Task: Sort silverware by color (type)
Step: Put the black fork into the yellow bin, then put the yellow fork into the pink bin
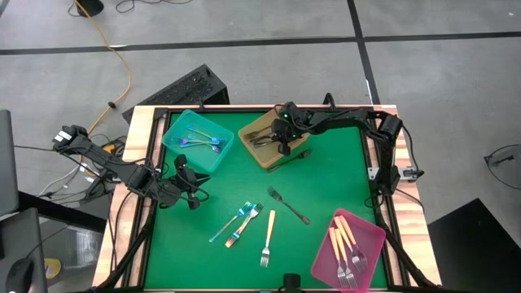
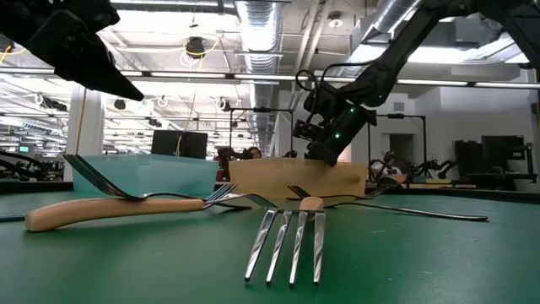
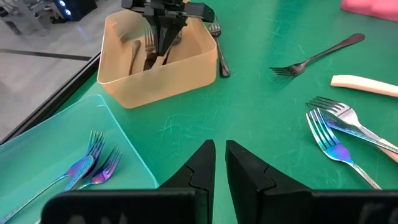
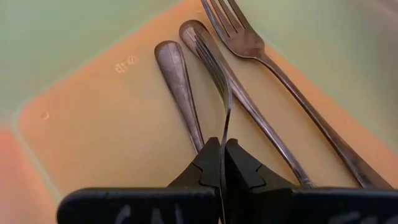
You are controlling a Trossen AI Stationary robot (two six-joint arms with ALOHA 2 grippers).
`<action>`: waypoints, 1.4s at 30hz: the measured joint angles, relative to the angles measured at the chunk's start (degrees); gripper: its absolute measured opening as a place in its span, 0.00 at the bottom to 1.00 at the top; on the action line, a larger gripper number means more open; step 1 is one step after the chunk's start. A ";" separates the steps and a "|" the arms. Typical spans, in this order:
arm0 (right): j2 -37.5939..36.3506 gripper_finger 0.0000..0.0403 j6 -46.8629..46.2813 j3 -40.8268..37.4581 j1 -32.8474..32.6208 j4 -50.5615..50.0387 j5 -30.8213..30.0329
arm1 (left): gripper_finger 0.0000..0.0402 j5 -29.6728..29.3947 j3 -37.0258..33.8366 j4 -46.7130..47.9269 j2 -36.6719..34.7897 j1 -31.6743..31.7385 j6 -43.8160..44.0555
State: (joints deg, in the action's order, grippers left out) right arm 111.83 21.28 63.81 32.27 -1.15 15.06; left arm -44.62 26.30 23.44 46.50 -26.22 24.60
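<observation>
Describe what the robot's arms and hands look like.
Both arms are dark and jointed, with black cables along them. The left hand has two black wedge-shaped fingers. The right hand looks alike, with faint white scrawl on its black body and green lights glowing on its wrist.

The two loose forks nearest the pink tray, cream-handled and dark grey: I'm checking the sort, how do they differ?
The cream-handled fork has a pale handle and lies nearly straight up the table; the dark grey fork is all dark metal and lies diagonally. Both rest loose on the green mat, outside any tray.

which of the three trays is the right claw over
The amber tray at the table's far middle. The right claw is shut on a dark grey fork inside it; the teal tray and pink tray are unattended.
</observation>
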 joint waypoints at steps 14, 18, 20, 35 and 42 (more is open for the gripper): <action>0.00 0.08 -0.28 0.02 0.00 -0.24 -0.28 | 0.06 0.02 0.00 0.00 0.00 0.00 0.00; 0.00 0.09 -0.48 0.02 0.00 -0.24 -0.49 | 0.06 0.01 0.00 0.02 0.00 0.01 0.00; 0.00 0.10 -0.75 0.02 -0.04 -0.22 -0.75 | 0.06 0.02 0.00 0.02 0.00 0.01 0.00; 0.00 0.13 -0.86 0.02 -0.04 -0.28 -1.72 | 0.06 0.02 0.00 0.02 0.00 0.01 0.00; 0.00 0.23 -0.85 0.04 -0.31 -0.42 -1.72 | 0.06 0.02 0.00 0.02 0.00 0.01 0.00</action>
State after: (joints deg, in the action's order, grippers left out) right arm 111.83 20.43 63.86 31.96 -1.56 13.34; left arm -44.60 26.30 23.46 46.50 -26.21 24.60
